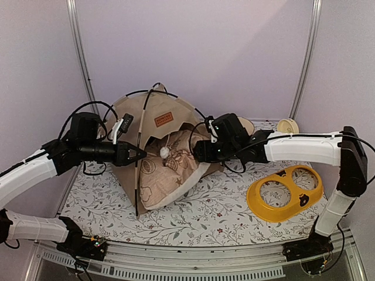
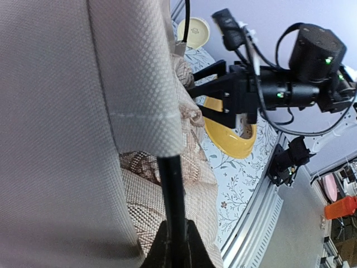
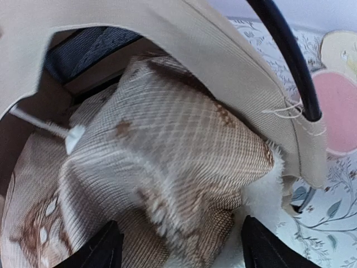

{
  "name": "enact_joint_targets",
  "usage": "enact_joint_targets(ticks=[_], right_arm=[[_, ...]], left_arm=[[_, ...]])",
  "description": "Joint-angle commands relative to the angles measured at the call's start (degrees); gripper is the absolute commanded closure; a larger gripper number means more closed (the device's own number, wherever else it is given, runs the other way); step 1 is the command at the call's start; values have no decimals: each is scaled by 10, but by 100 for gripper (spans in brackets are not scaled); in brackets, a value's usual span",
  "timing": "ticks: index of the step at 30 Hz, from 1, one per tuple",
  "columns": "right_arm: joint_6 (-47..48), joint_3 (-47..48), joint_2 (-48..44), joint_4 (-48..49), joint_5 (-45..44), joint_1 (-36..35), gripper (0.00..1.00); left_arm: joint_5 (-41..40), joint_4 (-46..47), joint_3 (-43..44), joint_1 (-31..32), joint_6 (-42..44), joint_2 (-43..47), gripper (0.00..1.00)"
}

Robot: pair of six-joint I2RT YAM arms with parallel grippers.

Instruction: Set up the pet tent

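Left wrist: left jaws clench the pet tent pole; right jaws gape at its opening.

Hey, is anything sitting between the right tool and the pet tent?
Yes. The patterned pillow fills the doorway of the pet tent, directly ahead of the open right tool. The tent's fabric rim and black pole above the pillow are unobstructed.
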State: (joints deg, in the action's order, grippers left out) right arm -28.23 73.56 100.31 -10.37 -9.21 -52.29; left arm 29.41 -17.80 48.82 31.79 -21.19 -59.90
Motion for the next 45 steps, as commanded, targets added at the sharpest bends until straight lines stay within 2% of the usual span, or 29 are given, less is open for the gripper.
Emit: enact_joint_targets(ticks=[1, 5, 11, 15, 22, 25, 28, 32, 35, 41, 45], right_arm=[[10, -24, -81, -53, -3, -17, 18], [6, -67, -126, -96, -27, -17, 8], [22, -80, -157, -141, -19, -42, 6], [55, -94, -158, -106, 44, -84, 6], [35, -85, -68, 5, 141, -132, 15], [24, -50, -18, 35, 141, -130, 19], [24, 35, 49, 25, 130, -115, 30], [19, 113, 86, 27, 92, -78, 46], [31, 164, 112, 27, 46, -60, 54], [46, 198, 153, 66, 48, -52, 58], [40, 170, 169, 75, 78, -58, 55]], left_arm=[[-60, 18, 8, 8, -36, 11, 100], [-74, 18, 8, 8, -46, 12, 100], [-70, 20, 13, 8, -52, 4, 100], [-59, 28, 13, 8, -58, 2, 100], [-33, 37, 13, 9, -60, -1, 100], [-11, 44, 10, 11, -60, -4, 100], [9, 49, 11, 15, -58, -3, 100], [56, 54, 13, 25, -56, 0, 100], [81, 59, 16, 35, -53, 7, 100], [96, 59, 28, 42, -44, 16, 100], [14, 24, 38, 39, -35, 21, 100]])
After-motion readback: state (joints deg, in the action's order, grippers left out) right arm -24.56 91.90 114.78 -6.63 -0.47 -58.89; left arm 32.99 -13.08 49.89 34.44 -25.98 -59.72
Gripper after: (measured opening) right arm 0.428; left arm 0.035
